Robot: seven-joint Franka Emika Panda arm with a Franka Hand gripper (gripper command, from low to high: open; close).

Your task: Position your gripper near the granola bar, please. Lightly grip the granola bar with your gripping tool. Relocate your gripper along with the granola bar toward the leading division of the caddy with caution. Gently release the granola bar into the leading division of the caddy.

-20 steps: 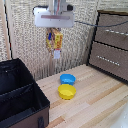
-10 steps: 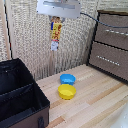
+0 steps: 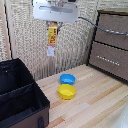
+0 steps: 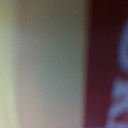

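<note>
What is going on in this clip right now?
A white robot arm's gripper holds a flat yellow-orange granola bar box hanging upright, high above the light wooden table. The large black soft-sided caddy sits at the exterior view's left, and the bar is not over it yet. A blue bowl and a yellow bowl sit beside the caddy. The wrist view is only a blur.

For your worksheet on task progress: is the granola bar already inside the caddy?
No, the granola bar hangs from the tool, high above the table, apart from the caddy.
</note>
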